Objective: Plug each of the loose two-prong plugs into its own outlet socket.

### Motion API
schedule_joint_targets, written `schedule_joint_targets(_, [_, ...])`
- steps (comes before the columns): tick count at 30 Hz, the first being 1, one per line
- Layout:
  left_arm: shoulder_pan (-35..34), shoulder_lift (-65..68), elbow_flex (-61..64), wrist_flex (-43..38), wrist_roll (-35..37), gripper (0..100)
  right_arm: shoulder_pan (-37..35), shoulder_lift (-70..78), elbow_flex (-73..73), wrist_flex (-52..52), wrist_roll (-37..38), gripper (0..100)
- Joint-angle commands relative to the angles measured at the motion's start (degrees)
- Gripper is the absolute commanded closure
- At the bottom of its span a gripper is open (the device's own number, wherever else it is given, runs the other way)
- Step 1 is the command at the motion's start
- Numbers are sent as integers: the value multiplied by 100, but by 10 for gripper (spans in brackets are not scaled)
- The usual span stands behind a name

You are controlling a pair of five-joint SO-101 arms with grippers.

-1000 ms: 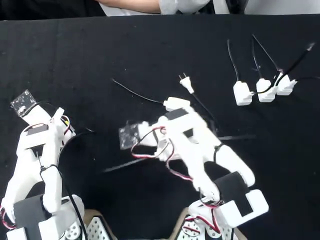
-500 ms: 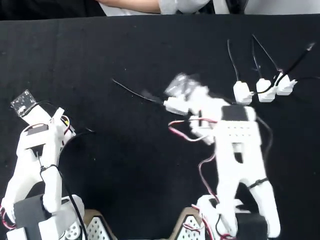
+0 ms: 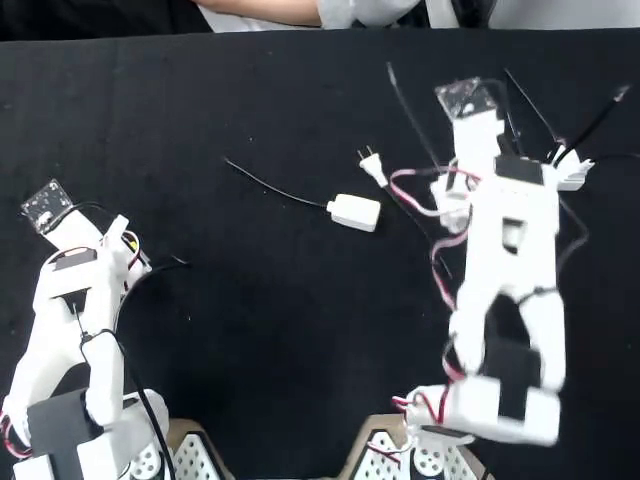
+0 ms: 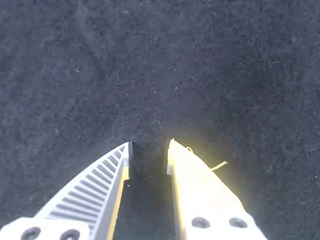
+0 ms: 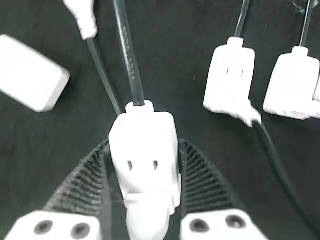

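One white two-slot socket on a black cord sits pinched in the right gripper, two more sockets just beside it, with the two-prong plug and a white corded block lying loose nearby.

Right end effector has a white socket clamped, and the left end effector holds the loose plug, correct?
Not quite. The left end effector holds nothing, as the left wrist view shows; the loose plug lies on the table. The right end effector does clamp the white socket.
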Motion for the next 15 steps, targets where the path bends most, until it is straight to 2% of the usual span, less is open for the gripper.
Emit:
schedule_joint_targets(1, [-31,-26,-180,-26,0,866,53,857,-1191,-114,-484,988])
schedule_joint_targets(9, [-22,-35,-127,-53,0,866,70,2879,-3248,246,-985,988])
schedule_joint_targets(15, [-22,-35,-127,-53,0,866,44,3925,-4523,844,-985,988])
